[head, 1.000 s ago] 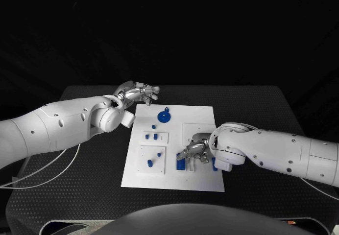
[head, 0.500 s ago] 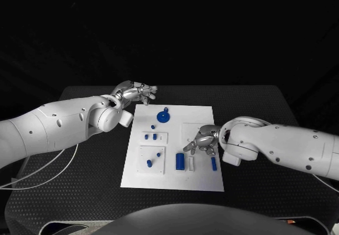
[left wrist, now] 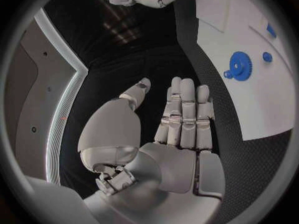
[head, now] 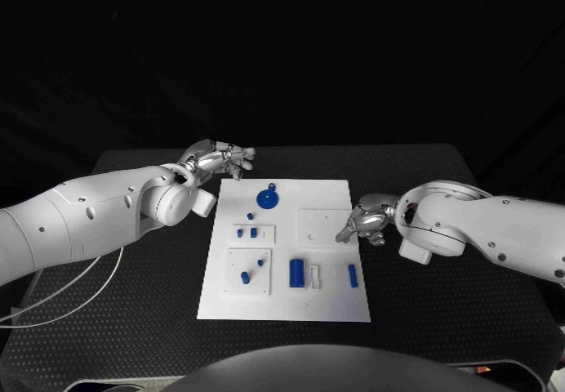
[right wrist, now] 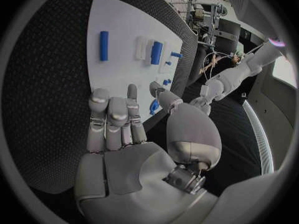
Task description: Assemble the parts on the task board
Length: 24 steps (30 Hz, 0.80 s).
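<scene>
The white task board (head: 332,304) lies in the middle of the table. On it are a blue gear (head: 267,196), two small pegs (head: 246,233), two loose pieces (head: 247,276), a short block (head: 298,271) and a thin bar (head: 352,275). My left hand (head: 218,157) hovers just off the board's far left corner, fingers stretched and holding nothing (left wrist: 181,117); the gear (left wrist: 238,64) lies ahead of it. My right hand (head: 367,219) hangs at the board's right edge, fingers apart and empty (right wrist: 118,119). From the right wrist the bar (right wrist: 104,46) and block (right wrist: 156,53) show beyond its fingertips.
The black table (head: 447,171) extends on all sides of the board. A white slot piece (head: 314,273) sits beside the block. A raised square plate (head: 322,226) lies near my right hand. White cables (head: 71,286) trail off the table's left side.
My right hand has lifted off the board's near section and drawn back to its right edge, uncovering the block and bar. The left hand has barely moved.
</scene>
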Each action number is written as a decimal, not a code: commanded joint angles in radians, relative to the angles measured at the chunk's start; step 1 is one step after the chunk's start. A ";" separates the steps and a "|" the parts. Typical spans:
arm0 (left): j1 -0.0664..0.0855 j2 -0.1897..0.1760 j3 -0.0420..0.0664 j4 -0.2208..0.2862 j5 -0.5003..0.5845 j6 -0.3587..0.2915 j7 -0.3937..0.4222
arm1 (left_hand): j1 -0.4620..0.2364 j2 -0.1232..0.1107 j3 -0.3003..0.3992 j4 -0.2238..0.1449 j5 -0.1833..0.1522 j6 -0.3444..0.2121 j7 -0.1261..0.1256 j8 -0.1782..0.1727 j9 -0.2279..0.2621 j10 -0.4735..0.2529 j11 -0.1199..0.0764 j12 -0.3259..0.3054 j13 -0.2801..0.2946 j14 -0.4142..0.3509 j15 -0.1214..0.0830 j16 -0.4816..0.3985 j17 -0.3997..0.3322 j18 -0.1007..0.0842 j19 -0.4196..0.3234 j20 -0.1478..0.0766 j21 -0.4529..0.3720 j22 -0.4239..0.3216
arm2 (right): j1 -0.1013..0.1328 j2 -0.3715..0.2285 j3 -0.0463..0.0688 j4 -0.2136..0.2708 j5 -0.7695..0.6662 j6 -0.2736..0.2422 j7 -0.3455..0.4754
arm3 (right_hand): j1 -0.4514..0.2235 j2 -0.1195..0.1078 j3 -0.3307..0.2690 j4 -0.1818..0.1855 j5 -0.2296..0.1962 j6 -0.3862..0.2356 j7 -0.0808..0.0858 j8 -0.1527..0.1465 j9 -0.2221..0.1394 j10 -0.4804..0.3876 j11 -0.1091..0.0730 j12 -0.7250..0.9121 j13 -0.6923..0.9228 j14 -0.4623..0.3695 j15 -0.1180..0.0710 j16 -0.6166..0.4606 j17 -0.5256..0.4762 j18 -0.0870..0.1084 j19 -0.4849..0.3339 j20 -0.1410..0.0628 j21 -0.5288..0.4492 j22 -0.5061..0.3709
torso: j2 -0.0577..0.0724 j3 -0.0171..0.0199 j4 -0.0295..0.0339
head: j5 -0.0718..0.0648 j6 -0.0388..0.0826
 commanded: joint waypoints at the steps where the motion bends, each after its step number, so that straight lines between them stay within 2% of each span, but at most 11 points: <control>1: 0.001 0.001 0.001 0.003 0.000 0.014 0.008 | 0.006 -0.003 -0.002 0.002 -0.002 -0.003 0.001 -0.002 0.001 -0.006 0.000 -0.004 -0.001 -0.007 -0.002 -0.006 0.001 0.013 -0.007 -0.040 -0.003 0.018 | -0.002 -0.019 -0.016 0.001 -0.053 0.101 -0.043 | 0.003 0.001 -0.004 -0.004 -0.009 0.009 -0.001 0.005 0.001 0.010 0.001 0.004 0.002 0.009 0.000 0.006 0.005 0.029 0.008 0.001 0.003 0.001 | 0.000 -0.0012 0.0006 | 0.001 -0.002; 4: 0.001 0.001 0.001 0.003 0.000 0.015 0.008 | 0.006 -0.003 -0.002 0.002 -0.002 -0.003 0.001 -0.002 0.001 -0.006 0.000 -0.004 -0.001 -0.007 -0.002 -0.006 0.001 0.013 -0.008 -0.040 -0.003 0.018 | -0.009 -0.031 -0.023 0.003 -0.080 0.100 -0.072 | -0.004 -0.001 -0.010 -0.002 -0.020 0.010 -0.001 0.005 0.001 0.012 0.000 0.004 0.003 0.009 -0.001 0.008 0.006 0.029 0.008 0.002 0.004 0.000 | 0.000 -0.0016 0.0010 | 0.000 -0.004; 10: 0.001 0.003 0.001 0.004 -0.001 0.016 0.007 | 0.006 -0.004 -0.002 0.002 -0.002 -0.003 0.001 -0.002 0.001 -0.006 0.000 -0.004 -0.001 -0.007 -0.002 -0.006 0.001 0.013 -0.008 -0.040 -0.003 0.018 | -0.031 -0.025 -0.030 0.002 -0.110 0.116 -0.113 | -0.020 0.003 -0.016 0.010 -0.027 0.020 -0.004 0.007 0.003 0.019 -0.003 0.006 0.005 0.011 -0.002 0.012 0.007 0.029 0.009 0.003 0.005 -0.001 | 0.000 -0.0017 0.0019 | -0.003 -0.003; 14: 0.001 0.001 0.001 0.006 -0.001 0.016 0.007 | 0.006 -0.004 -0.002 0.002 -0.002 -0.003 0.001 -0.002 0.002 -0.007 0.000 -0.004 -0.001 -0.007 -0.002 -0.007 0.001 0.013 -0.008 -0.040 -0.003 0.018 | -0.054 -0.016 -0.030 0.004 -0.129 0.102 -0.114 | -0.027 0.004 -0.020 0.014 -0.030 0.025 -0.006 0.009 0.004 0.023 -0.004 0.007 0.006 0.012 -0.003 0.014 0.008 0.029 0.010 0.003 0.006 -0.001 | 0.000 -0.0017 0.0042 | -0.006 -0.005; 19: 0.001 0.000 0.001 0.008 -0.001 0.016 0.007 | 0.006 -0.004 -0.002 0.003 -0.003 -0.003 0.001 -0.002 0.002 -0.007 0.000 -0.004 -0.001 -0.007 -0.002 -0.007 0.001 0.013 -0.008 -0.040 -0.003 0.018 | -0.062 -0.013 -0.031 0.002 -0.139 0.097 -0.114 | -0.037 0.002 -0.023 0.022 -0.032 0.032 -0.009 0.011 0.005 0.043 -0.007 0.019 0.023 0.014 -0.005 0.016 0.008 0.029 0.012 0.003 0.006 -0.003 | 0.001 -0.0019 0.0054 | -0.006 -0.010; 24: 0.001 0.000 0.001 0.010 -0.001 0.017 0.006 | 0.006 -0.004 -0.003 0.003 -0.003 -0.003 0.001 -0.002 0.002 -0.007 0.000 -0.004 -0.001 -0.007 -0.002 -0.007 0.001 0.013 -0.008 -0.040 -0.003 0.018 | -0.069 -0.006 -0.031 -0.004 -0.146 0.099 -0.115 | -0.049 -0.004 -0.025 0.034 -0.034 0.036 -0.011 0.011 0.006 0.054 -0.009 0.025 0.033 0.015 -0.007 0.019 0.010 0.029 0.013 0.002 0.007 -0.004 | 0.000 -0.0028 0.0039 | -0.005 -0.013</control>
